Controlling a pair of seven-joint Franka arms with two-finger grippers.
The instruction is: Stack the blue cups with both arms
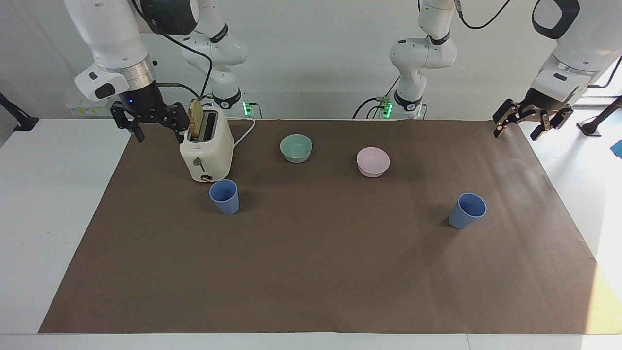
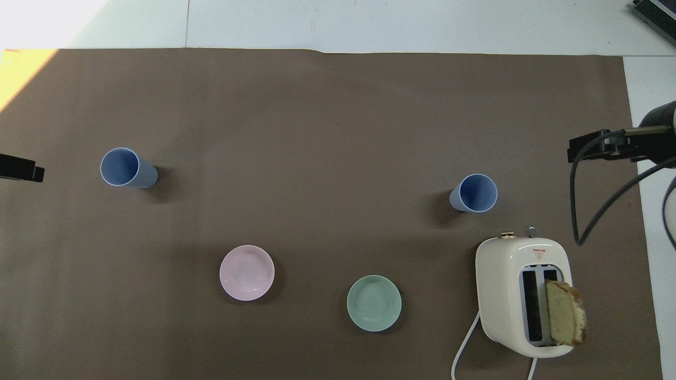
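Two blue cups stand upright and apart on the brown mat. One cup [image 1: 224,197] [image 2: 473,193] stands beside the toaster, farther from the robots than it. The other cup [image 1: 467,210] [image 2: 127,168] stands toward the left arm's end. My right gripper [image 1: 160,132] is open and empty, up in the air beside the toaster at the mat's edge; part of it shows in the overhead view [image 2: 602,148]. My left gripper [image 1: 516,133] is open and empty over the mat's corner at its own end; only its tip shows in the overhead view [image 2: 21,171].
A cream toaster [image 1: 206,150] with a bread slice [image 1: 196,119] sticking up stands near the right arm, its cord trailing toward the robots. A teal-green bowl [image 1: 296,147] and a pink bowl [image 1: 372,161] sit nearer to the robots than the cups. Two smaller white arms [image 1: 418,58] stand at the table's edge.
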